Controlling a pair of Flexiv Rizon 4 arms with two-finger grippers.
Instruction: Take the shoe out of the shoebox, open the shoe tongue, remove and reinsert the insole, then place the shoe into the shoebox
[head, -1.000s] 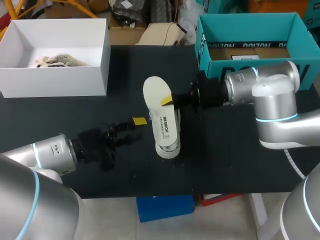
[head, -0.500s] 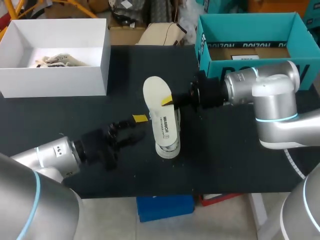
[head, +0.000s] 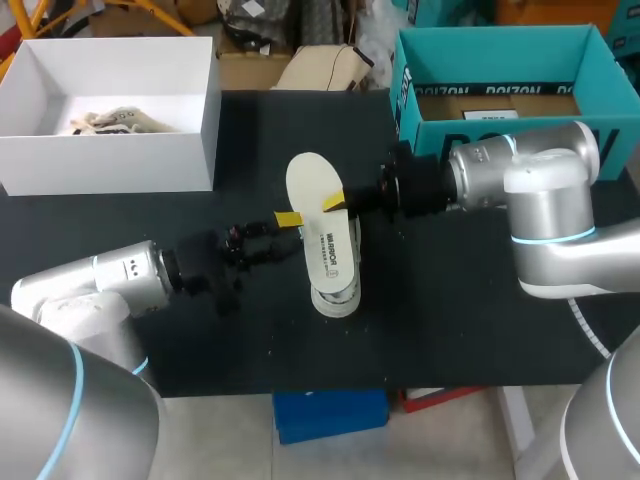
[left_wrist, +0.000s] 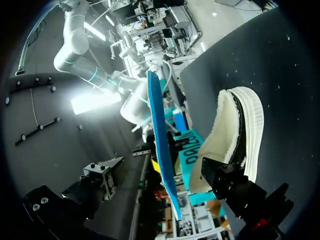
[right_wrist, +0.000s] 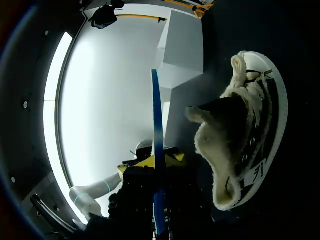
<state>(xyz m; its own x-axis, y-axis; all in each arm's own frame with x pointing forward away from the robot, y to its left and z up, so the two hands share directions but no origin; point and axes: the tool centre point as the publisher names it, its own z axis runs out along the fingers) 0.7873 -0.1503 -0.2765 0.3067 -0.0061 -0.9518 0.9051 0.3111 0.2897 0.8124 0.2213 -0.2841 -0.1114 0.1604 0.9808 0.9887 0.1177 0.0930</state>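
Head view first: the shoe (head: 335, 262) stands upright mid-tabletop (head: 450, 320), its opening turned up. The white insole (head: 310, 180) stands out of it, pinched at its edge by the right gripper (head: 335, 201). The right wrist view confirms that: both yellow tips of the right gripper (right_wrist: 156, 161) press on the thin blue edge of the insole (right_wrist: 157, 125), and the fleecy mouth of the shoe (right_wrist: 245, 135) gapes just beside them.

And here comes the left arm! Over the last second the left gripper (head: 280, 225) has edged a little nearer to the insole, while the right arm hasn't budged. The left gripper is spread open. Its own camera looks along the insole (left_wrist: 159, 145), edge-on, with the shoe (left_wrist: 235, 130) next to it.

So the insole is out, and I'd say reinsertion is next, with the left arm arriving to help. The white box (the shoebox, I'd guess) waits at the back left.
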